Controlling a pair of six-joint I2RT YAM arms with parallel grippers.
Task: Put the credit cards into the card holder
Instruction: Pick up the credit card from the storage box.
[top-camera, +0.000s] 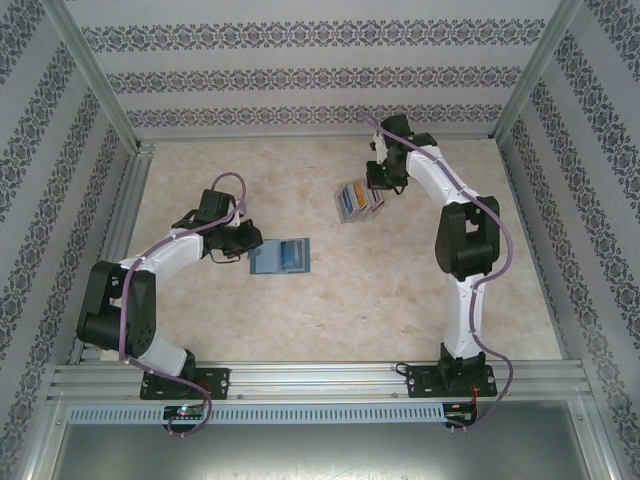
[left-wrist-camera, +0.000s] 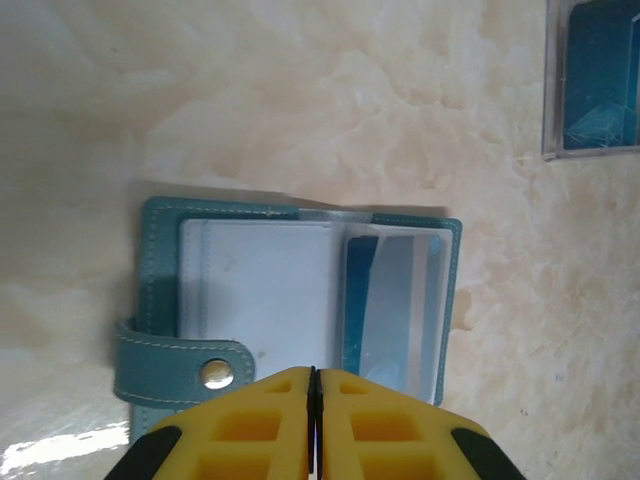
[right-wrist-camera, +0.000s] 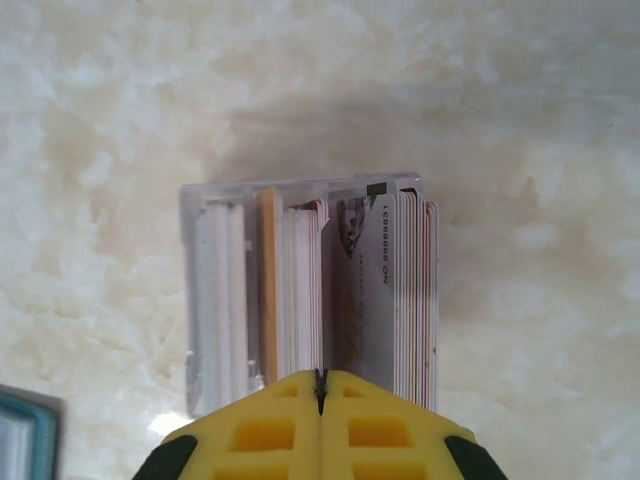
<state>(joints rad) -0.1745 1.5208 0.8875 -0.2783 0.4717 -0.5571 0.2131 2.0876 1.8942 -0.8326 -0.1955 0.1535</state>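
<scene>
The card holder (top-camera: 280, 256) lies open on the table, teal (left-wrist-camera: 160, 260) with a pale snap stud (left-wrist-camera: 216, 374) on its strap. Its clear right sleeve holds a blue card (left-wrist-camera: 385, 300). My left gripper (top-camera: 248, 240) (left-wrist-camera: 314, 372) is slightly open, its yellow tips over the holder's near edge at the fold. The credit cards (top-camera: 358, 200) (right-wrist-camera: 380, 280) stand on edge in a clear box (right-wrist-camera: 300, 187): white, orange and grey-silver. My right gripper (top-camera: 383, 185) (right-wrist-camera: 320, 376) is shut right at the cards' near edges, between the white ones and the grey one. Whether a card is pinched cannot be seen.
Patterned walls and metal posts (top-camera: 100, 80) enclose the marble tabletop (top-camera: 300, 320) on three sides. The clear card box (left-wrist-camera: 590, 80) sits beyond the holder's right corner. A corner of the holder (right-wrist-camera: 20, 440) lies left of the right gripper.
</scene>
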